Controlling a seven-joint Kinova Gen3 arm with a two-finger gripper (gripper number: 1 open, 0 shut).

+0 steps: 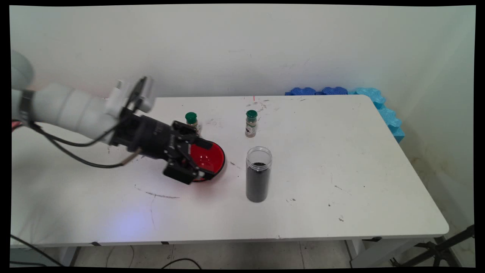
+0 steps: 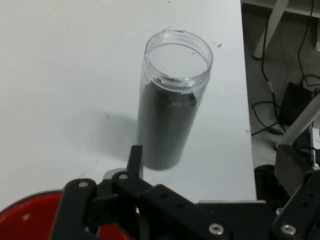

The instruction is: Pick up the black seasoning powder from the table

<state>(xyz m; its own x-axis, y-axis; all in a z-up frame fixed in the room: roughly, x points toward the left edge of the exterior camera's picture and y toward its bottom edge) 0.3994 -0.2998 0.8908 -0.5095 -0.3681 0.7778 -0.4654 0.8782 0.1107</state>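
White table [image 1: 341,159] | hand [image 1: 191,159] spread wide over red bowl [image 1: 210,157] | jar [image 1: 258,174] beside

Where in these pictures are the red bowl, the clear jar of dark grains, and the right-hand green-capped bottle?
red bowl [image 1: 208,157], main view, inner red surface.
clear jar [image 2: 170,125], hand view, dark-filled body.
right-hand green-capped bottle [image 1: 251,113], main view, green cap.

The black two-finger tool [image 1: 193,161] sits well above the left rim of a shallow red round bowl [image 1: 209,157] on the white tabletop [image 1: 341,159]. Just behind stands a small green-capped spice bottle [image 1: 191,120], another [image 1: 251,123] farther right. A tall clear open jar of dark grains [image 1: 258,174] stands right of the bowl.
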